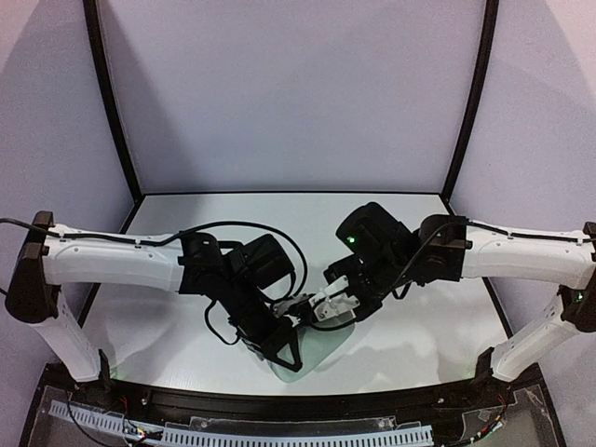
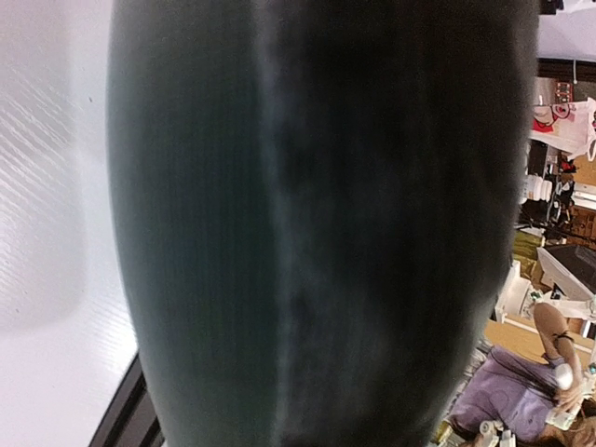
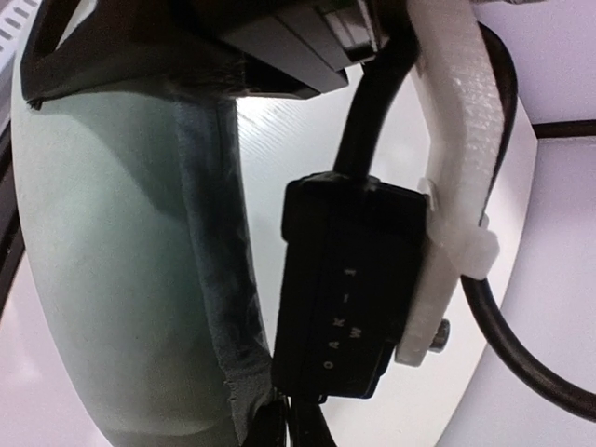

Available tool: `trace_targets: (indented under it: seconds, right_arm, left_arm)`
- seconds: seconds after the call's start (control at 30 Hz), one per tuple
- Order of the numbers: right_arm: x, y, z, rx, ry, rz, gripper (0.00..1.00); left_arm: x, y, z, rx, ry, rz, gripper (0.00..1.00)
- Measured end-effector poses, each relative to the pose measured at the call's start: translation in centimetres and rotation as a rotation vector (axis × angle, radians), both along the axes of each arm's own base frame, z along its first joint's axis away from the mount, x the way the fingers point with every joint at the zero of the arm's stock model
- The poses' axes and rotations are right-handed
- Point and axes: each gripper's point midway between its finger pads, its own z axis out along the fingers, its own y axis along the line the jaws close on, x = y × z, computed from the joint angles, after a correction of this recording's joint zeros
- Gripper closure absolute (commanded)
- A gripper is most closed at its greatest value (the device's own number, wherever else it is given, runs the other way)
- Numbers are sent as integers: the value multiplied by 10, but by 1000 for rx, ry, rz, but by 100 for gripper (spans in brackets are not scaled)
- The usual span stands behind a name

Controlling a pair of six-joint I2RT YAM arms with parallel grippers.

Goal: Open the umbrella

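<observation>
Top external: left gripper (image 1: 287, 345) sits low on the pale green rounded case (image 1: 321, 351) near the table's (image 1: 419, 242) front edge; grasp unclear. Right gripper (image 1: 317, 309) pinched closed, just beside it.

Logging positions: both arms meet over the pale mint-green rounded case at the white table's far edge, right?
No: the pale mint-green rounded case lies at the white table's near edge, where both arms meet over it. The top external view shows this.
</observation>
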Motion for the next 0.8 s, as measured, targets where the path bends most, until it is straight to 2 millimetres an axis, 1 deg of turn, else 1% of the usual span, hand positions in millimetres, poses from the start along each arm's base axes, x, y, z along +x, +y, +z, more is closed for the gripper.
trace_targets:
  seconds: [0.1, 0.17, 0.23, 0.27, 0.3, 0.33, 0.37, 0.43, 0.47, 0.5, 0.53, 0.57, 0.67, 0.7, 0.77, 0.8]
  right_arm:
    - [6, -4, 7, -4, -59, 7, 90]
    - [10, -5, 22, 17, -114, 14, 86]
    - [13, -1, 47, 78, -172, 27, 83]
    - [16, 5, 69, 145, -204, 28, 81]
    - [20, 10, 93, 214, -244, 24, 74]
    - [23, 13, 118, 283, -283, 17, 65]
    - [27, 11, 143, 350, -323, 3, 60]
    - [36, 0, 180, 444, -385, -39, 47]
    - [42, -10, 198, 491, -418, -68, 36]
    - [45, -17, 210, 523, -440, -89, 23]
    - [48, -26, 223, 562, -454, -120, 6]
    - [50, -34, 235, 600, -462, -149, 2]
    - [51, -53, 263, 749, -443, -235, 1]
    - [50, -58, 270, 810, -416, -268, 1]
    - [51, -68, 276, 934, -342, -352, 1]
    - [53, -73, 274, 995, -287, -410, 1]
  left_arm:
    - [6, -4, 2, -30, -44, 13, 99]
    - [11, -8, 6, -67, -81, 23, 99]
    - [17, -9, 8, -94, -118, 48, 99]
    - [20, -9, 7, -96, -133, 64, 99]
    - [26, -9, 2, -96, -151, 87, 99]
    - [29, -8, -2, -89, -160, 103, 99]
    - [31, -5, -8, -77, -168, 118, 99]
    - [36, 0, -19, -56, -180, 147, 99]
    - [38, 2, -25, -44, -187, 162, 99]
    - [40, 6, -30, -35, -194, 180, 99]
    - [42, 9, -34, -27, -201, 198, 99]
    - [43, 11, -36, -22, -210, 213, 99]
    - [56, 13, -37, -34, -247, 285, 99]
    - [64, 12, -35, -47, -255, 322, 99]
    - [85, 8, -31, -81, -266, 412, 99]
    - [98, 6, -29, -95, -268, 461, 99]
